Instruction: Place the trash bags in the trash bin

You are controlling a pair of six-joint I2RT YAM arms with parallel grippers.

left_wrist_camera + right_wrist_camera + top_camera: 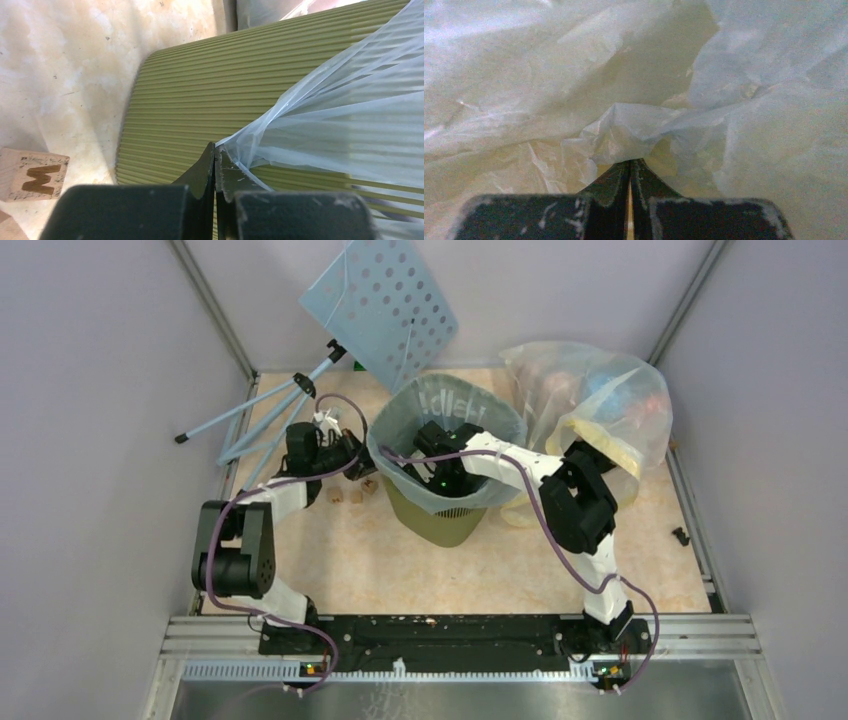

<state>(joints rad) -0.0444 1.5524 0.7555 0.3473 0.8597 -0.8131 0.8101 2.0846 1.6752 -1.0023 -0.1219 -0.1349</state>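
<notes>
Currently, trash bin (440, 528): olive-green, ribbed walls, standing upright toward the far edge of the table (400, 575), roughly midway between the left and right edges.
Trash bag (445, 405): thin pale blue-grey plastic, opened out and draped over the bin's rim, lining the inside; faint white lettering shows on its far wall.
Left gripper (348, 455): at the bin's left side, outside the wall; in the wrist view (215, 150) the fingers are closed, pinching a drawn-out corner of the bag (340, 125) against the green ribs (225, 90).
Right gripper (437, 458): reaching down inside the bin's mouth; in its wrist view (630, 162) the fingers are pressed nearly together, with a puckered fold of the bag (624, 130) caught at their tips.
Clear-yellowish bag (600, 400): bulky, with colourful contents, in the far right corner, just beside the bin.
Perforated panel (385, 305): light blue, tilted on a tripod stand (260, 415) at the far left corner.
Wooden blocks (355, 490): small, on the table left of the bin; one lettered block (32, 175) lies near the left gripper.
</notes>
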